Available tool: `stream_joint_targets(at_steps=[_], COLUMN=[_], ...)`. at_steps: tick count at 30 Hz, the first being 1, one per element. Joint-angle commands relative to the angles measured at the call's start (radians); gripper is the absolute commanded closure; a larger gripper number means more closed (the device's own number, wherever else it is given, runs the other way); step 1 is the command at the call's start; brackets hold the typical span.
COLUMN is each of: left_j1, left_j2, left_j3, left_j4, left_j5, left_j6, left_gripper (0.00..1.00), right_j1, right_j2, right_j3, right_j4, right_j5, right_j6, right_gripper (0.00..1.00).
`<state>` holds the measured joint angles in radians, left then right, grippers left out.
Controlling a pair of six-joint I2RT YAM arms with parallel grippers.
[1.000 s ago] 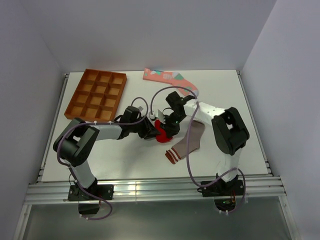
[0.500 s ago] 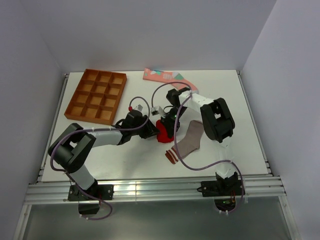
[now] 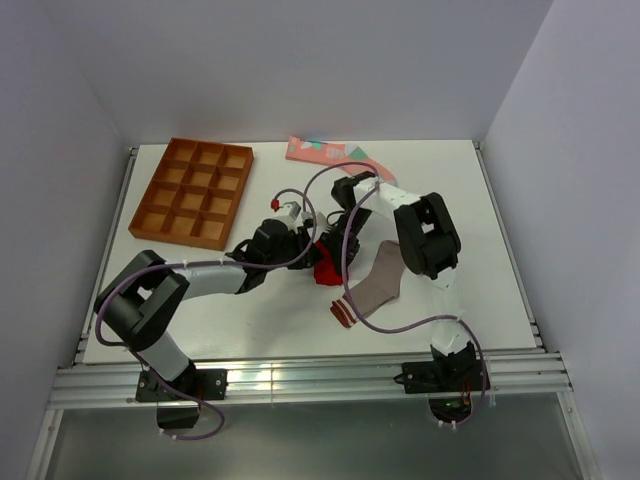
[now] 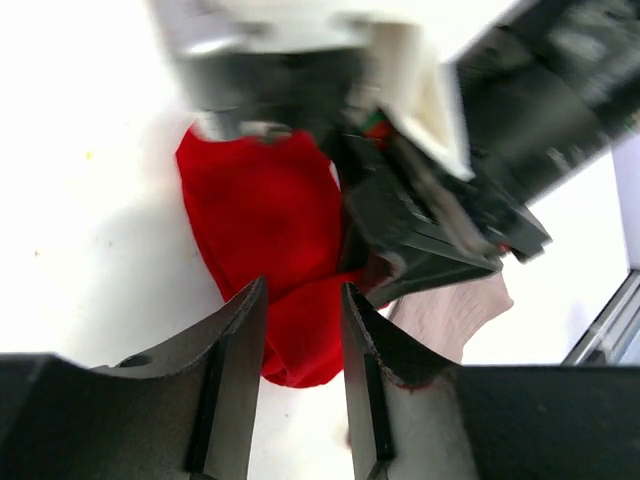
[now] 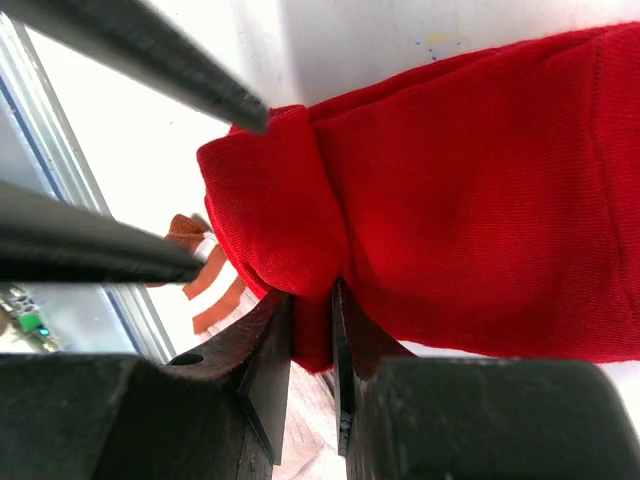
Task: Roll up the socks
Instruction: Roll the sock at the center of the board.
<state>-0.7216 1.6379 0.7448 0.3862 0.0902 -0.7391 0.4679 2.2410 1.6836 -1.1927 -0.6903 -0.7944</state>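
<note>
You are viewing no legible text, label, brand, number or sign; nothing readable is showing in any view

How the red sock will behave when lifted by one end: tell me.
Probably floppy: the red sock bunches into folds where the right gripper pinches it. Likely light, being thin knit. Unlikely to roll, lying slack on the table.
</note>
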Motion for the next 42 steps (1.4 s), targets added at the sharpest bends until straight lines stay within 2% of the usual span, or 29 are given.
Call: stream_joint_targets(at_steps=[1,7,15,20,35,38,42], left_j1=[-0.006,-0.006,-0.007,-0.007,-0.007,-0.007,-0.007], left_j2=[-0.003,0.056,0.123,0.145,0.163,0.168,0.175], left_j3=[0.019,0.018,0.019,0.01,0.022,0.033,0.056], left_j4=[0.091,0.201,0.235,0.243,0.106,0.082,0.034], left_j5=[0.086,0.183,0.262,0.313,0.287,0.286,0.284], left_j6=[0.145,0.173,0.214,0.233,0.31,0.314,0.299], left_gripper=[0.59,0.56,0.53,0.52,0.52,0.55,0.67], right_j1=[-0.008,-0.009,-0.029,-0.035,-0.052,-0.052,-0.052], right_j2=[0.066,0.089,0.14,0.149,0.147,0.14,0.102], right_j3=[0.017,0.036,0.102,0.102,0.088,0.088,0.051], right_j4=[0.002,-0.015,-0.107,-0.104,-0.091,-0.076,-0.002], right_j5=[0.081,0.075,0.04,0.044,0.058,0.066,0.086], right_j6=[0.004,0.006,-0.019,-0.019,-0.009,0.0,0.03], right_gripper=[0.81,0.81,0.81,0.81,0.81,0.81,0.8])
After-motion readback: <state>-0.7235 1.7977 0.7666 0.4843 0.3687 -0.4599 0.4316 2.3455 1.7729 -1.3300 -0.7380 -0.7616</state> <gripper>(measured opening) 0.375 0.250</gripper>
